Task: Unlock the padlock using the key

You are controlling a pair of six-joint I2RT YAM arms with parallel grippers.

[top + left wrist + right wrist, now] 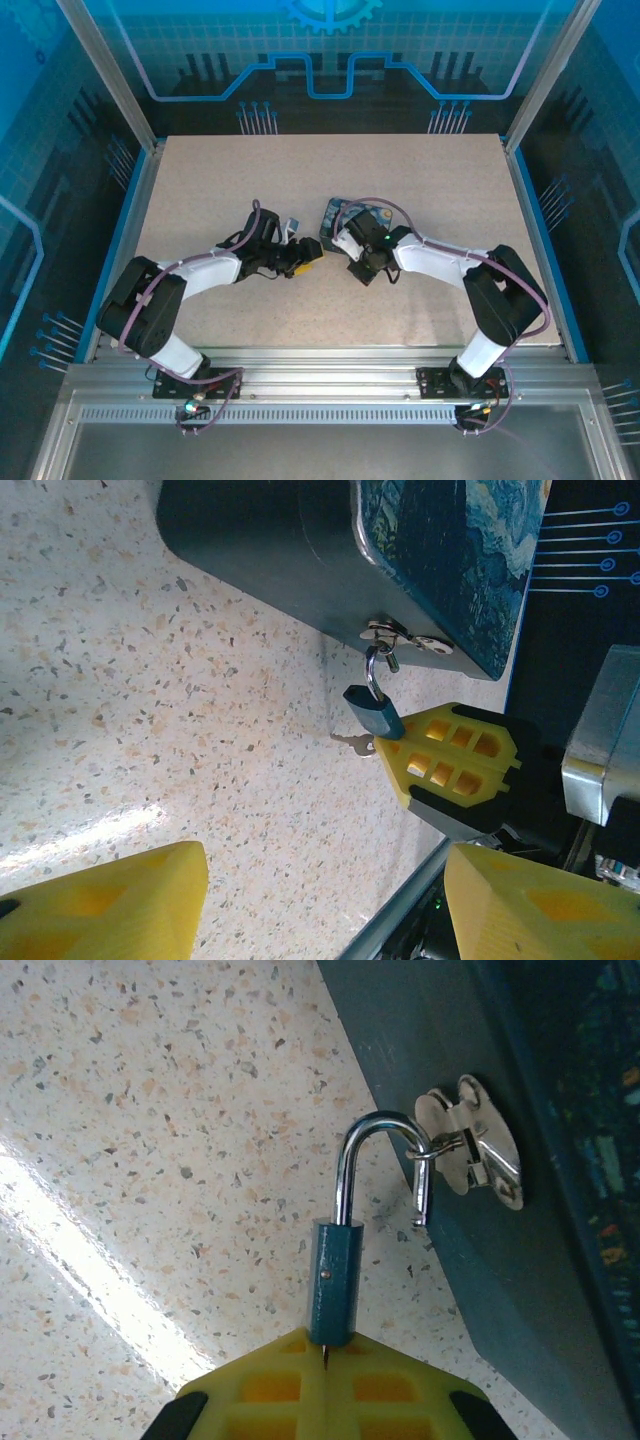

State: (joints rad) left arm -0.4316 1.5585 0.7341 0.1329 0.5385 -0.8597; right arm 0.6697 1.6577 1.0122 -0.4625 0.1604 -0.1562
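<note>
Blue padlock point(333, 1280), silver shackle point(345, 1175), small silvery key point(352, 742) just beside

The table point(250, 170) is pale sandy with lots of small brown and grey specks. The box point(260, 540) has dark blue-green sides. Its lid point(450, 550) is painted with blue swirls and bits of yellow. The clasp point(470, 1150) is shiny silver. The padlock point(332, 1295) is blue with a shiny silver loop. The key point(352, 742) is pale silver-grey. The right gripper point(325, 1390) is yellow with black corners. The left gripper point(320, 910) has yellow fingers point(110, 900). The arms point(435, 262) are white and black, with purple cables point(372, 202).
</note>
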